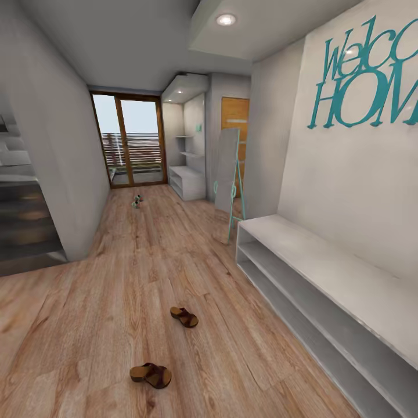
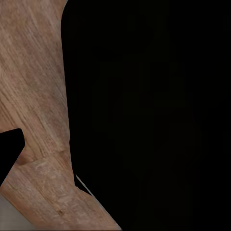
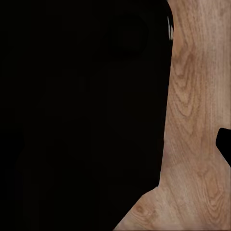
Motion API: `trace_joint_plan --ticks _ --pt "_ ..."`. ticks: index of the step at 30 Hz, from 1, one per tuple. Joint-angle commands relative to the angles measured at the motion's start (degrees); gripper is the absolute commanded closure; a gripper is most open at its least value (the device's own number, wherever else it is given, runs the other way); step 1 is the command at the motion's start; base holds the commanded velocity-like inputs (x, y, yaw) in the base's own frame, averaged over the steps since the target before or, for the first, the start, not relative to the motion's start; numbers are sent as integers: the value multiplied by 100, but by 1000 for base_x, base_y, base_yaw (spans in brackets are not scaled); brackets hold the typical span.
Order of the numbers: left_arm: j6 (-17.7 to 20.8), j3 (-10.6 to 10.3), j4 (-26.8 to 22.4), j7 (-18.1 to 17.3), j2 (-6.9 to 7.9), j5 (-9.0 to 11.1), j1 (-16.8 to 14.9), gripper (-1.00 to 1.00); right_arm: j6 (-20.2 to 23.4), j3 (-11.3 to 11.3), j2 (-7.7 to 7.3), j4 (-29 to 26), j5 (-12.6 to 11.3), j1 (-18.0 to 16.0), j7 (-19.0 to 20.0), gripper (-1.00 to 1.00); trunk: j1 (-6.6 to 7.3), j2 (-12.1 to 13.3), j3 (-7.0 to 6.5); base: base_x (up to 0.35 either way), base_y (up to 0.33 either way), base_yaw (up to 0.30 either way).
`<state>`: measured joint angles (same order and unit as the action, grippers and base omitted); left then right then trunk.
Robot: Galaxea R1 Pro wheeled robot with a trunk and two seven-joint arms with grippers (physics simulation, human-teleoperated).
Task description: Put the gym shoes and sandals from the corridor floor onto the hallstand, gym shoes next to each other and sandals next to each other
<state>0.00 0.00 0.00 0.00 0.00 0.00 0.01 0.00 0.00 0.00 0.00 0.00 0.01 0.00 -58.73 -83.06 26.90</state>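
Two brown sandals are seen lying on the corridor floor (image 1: 116,273) in the head view, well apart from each other: the nearer sandal (image 1: 151,374) rests low in the picture, and the farther sandal (image 1: 184,316) lies beyond it, closer to the long low white bench (image 1: 325,273) that runs along the right-hand wall. Much deeper down the corridor, the two gym shoes (image 1: 137,201) are made out as a small pale pair close together on the planks — too small for detail. Beyond them, against the right side near the glass door (image 1: 130,142), the hallstand (image 1: 187,181) is seen, with floating shelves above its bench top. A leaning mirror (image 1: 227,180) with a teal frame stands between hallstand and bench, and teal lettering (image 1: 366,75) is fixed on the wall above the bench.

In both wrist views wood planking is shown beside large black shapes — whether the fingers of either gripper are apart or together cannot be told.
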Motion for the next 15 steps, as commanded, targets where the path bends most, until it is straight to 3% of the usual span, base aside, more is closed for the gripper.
trace_joint_plan --ticks 1,15 --pt "-9 10 -33 -17 -26 0 33 -100 0 8 -6 -9 15 -34 33 -100 0 -2 3 0 0 0" --pt "-50 34 -230 -10 -19 -16 284 -100 0 -57 -28 -21 -39 -62 28 -100 0 -2 3 0 0 0"
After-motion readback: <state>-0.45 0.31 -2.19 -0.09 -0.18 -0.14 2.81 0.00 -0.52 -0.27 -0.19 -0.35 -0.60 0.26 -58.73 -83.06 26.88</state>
